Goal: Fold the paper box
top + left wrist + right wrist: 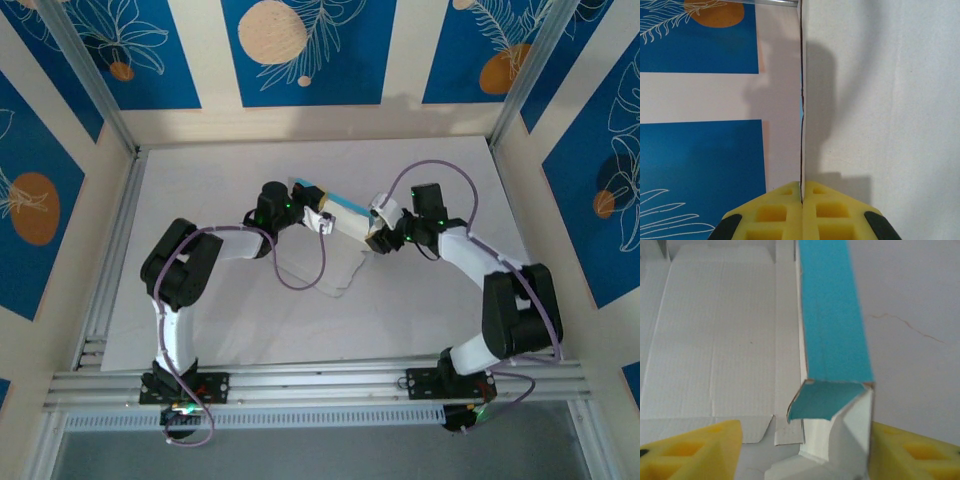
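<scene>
Right wrist shows the paper box half-folded, end flap bent inward

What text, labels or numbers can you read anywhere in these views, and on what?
None legible. The paper box is plain blue and white card; the wall panels carry only leaf and circle drawings, no letters.

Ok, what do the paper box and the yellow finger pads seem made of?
The paper box: thin card, matt, blue one face, white the other; crisp creases and a hairline edge where the left gripper pinches it. The finger pads: probably soft rubber or foam, matt yellow, moulded with square recesses.
</scene>
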